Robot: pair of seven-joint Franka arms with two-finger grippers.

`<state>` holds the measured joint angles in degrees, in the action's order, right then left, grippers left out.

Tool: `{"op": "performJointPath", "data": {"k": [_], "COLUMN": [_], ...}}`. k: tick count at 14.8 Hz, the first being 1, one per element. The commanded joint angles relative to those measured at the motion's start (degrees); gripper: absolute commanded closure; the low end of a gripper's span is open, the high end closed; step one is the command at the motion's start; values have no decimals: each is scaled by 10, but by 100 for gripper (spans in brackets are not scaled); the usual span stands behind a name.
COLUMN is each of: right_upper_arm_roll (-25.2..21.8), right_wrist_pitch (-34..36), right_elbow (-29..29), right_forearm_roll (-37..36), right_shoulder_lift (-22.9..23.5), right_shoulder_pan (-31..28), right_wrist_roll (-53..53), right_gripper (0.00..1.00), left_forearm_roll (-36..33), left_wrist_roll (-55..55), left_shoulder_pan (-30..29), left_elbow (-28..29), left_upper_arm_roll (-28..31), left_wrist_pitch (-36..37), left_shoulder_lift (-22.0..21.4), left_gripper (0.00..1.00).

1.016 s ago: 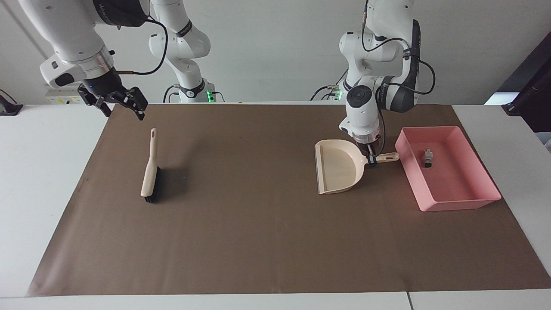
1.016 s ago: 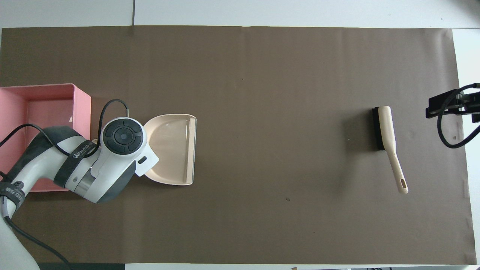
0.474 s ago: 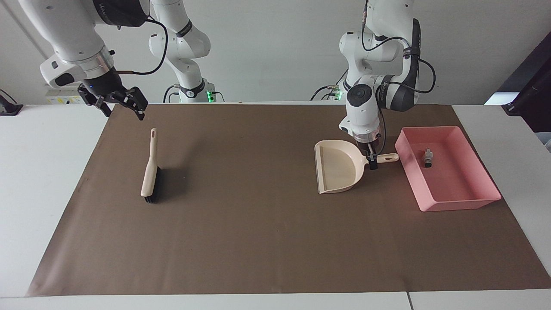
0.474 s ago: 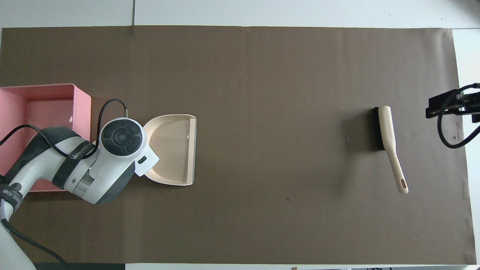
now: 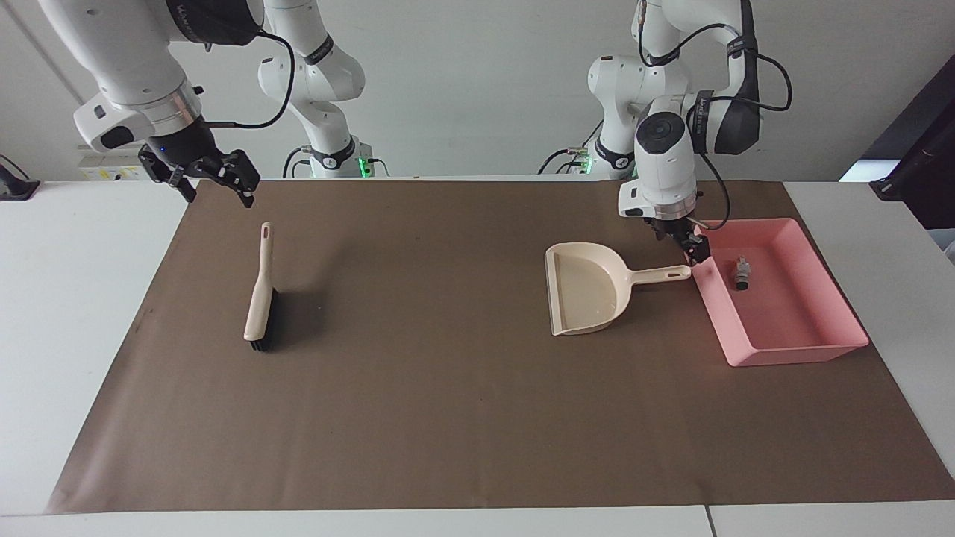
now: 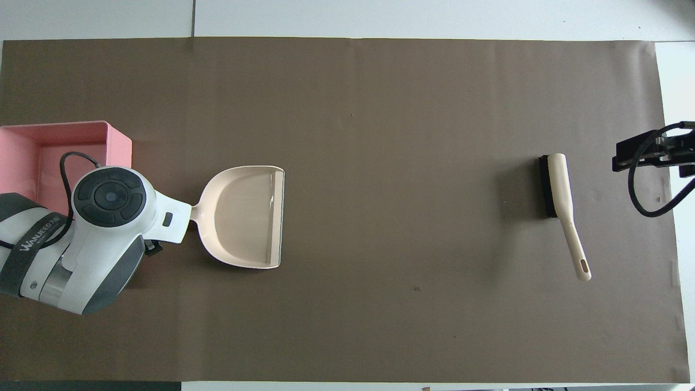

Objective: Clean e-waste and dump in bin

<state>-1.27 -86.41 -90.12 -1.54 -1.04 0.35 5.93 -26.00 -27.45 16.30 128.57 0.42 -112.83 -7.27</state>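
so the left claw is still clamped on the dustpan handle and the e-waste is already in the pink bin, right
Not quite: the facing view shows the left claw lifted off the dustpan, hanging above the end of its handle beside the pink bin. The dustpan lies free on the mat. The rest holds: e-waste sits in the bin.

Beige dustpan (image 6: 244, 217) lay flat on the brown mat (image 6: 380, 136), handle twd the left arm's end, beside the pink bin (image 6: 117, 138). Left arm's wrist covered pt of the bin. Brush (image 6: 562, 206) lay twd the right arm's end, right gripper (image 6: 640, 155) w/ black cable just beside it.
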Motion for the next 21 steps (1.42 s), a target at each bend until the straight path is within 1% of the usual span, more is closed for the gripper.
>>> {"op": "performJointPath", "data": {"k": [1,3,4,6,7,9,10,12,15,16,18,19,21], "right_upper_arm_roll": [-4,-20,-22,-22,-22,-21,-21,-22,-22,-22,-22,-22,-22], "right_wrist_pitch": [-3,-3,-3,-2,-2,1,4,0,-3,-3,-3,-2,4], "right_elbow": [-5,-5,-5,-7,-8,-8,-8,-9,-10,-10,-10,-9,-10], "right_forearm_roll": [-4,-4,-4,-4,-4,-3,-3,-3,-4,-4,-3,-3,-3], "right_shoulder_lift": [-6,-6,-6,-6,-7,-7,-7,-7,-7,-7,-7,-7,-7], "right_shoulder_pan": [7,22,24,19,18,18,19,18,11,10,10,9,8], "right_wrist_roll": [14,14,14,14,13,13,12,4,-20,-19,-16,-15,-16], "right_gripper": [1,1,1,1,1,1,1,1,1,1,1,1,1], "left_forearm_roll": [45,68,95,161,181,188,193,242,255,258,270,271,271], "left_wrist_roll": [99,108,110,121,143,179,182,188,207,207,208,208,212], "left_shoulder_pan": [-31,-63,-78,-104,-114,-123,-123,-125,-125,-126,-126,-127,-137], "left_elbow": [5,-8,-21,-68,-88,-130,-158,-226,-332,-360,-413,-432,-432], "left_upper_arm_roll": [1,1,2,3,3,3,3,4,5,5,6,6,6], "left_wrist_pitch": [6,4,5,13,23,44,65,121,208,228,272,285,292], "left_shoulder_lift": [-8,-7,-7,-2,0,0,2,20,45,48,72,74,68], "left_gripper": [2,2,2,2,2,2,2,2,2,2,2,2,2]}}
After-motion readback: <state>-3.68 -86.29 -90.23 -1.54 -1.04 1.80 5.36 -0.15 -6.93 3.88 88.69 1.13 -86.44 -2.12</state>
